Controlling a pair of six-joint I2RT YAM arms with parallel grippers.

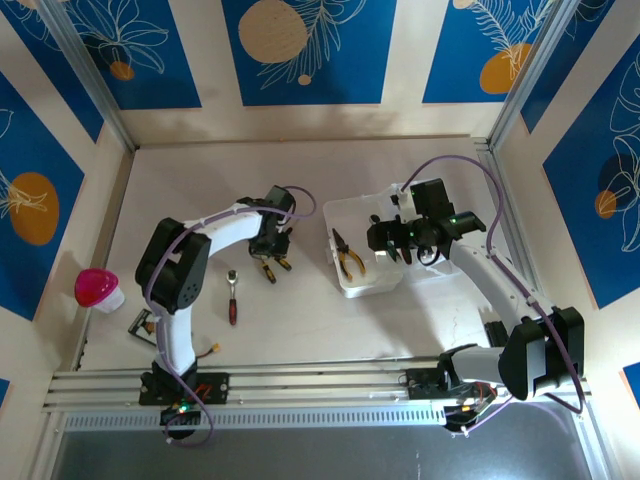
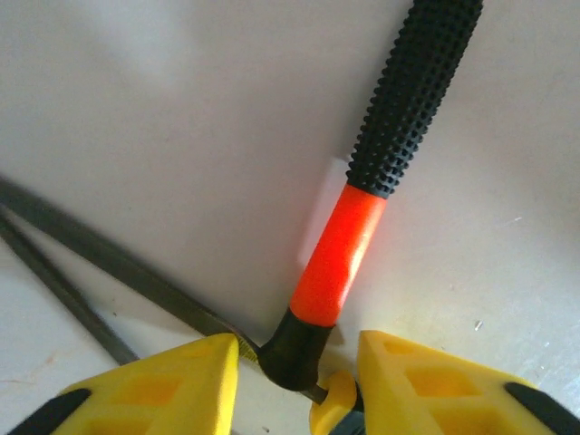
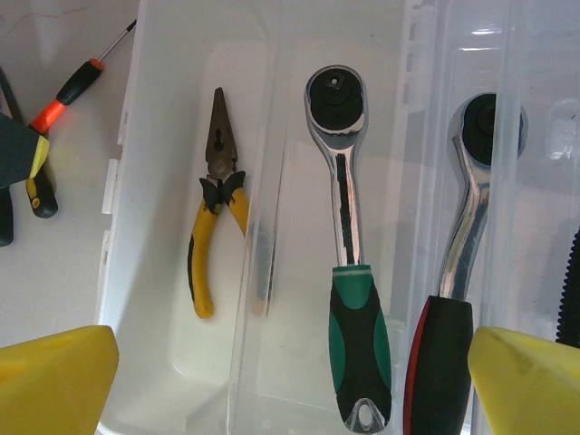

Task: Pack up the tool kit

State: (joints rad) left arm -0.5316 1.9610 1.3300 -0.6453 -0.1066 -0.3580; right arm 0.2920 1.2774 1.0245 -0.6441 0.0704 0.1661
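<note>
Left wrist view: the left gripper [image 2: 297, 362] stands narrow astride the butt end of the orange-and-black screwdriver with a knurled grip [image 2: 362, 208], which lies on the white table [image 2: 181, 109]. Whether the yellow fingers [image 2: 154, 385] actually pinch it I cannot tell. A bite this far from the shaft could let the long handle swing or slip on lifting. A second yellow-handled tool [image 2: 331, 403] lies just under the jaws and might snag. The clear plastic hinged case [image 1: 345, 285] sits to the right, holding yellow-handled pliers [image 3: 213, 227] and a green-gripped ratchet [image 3: 349, 227]. The right gripper [image 3: 290, 390], spread wide, hangs over it, crowding the drop spot. A red-handled ratchet [image 1: 232, 298] lies loose on the table.
</note>
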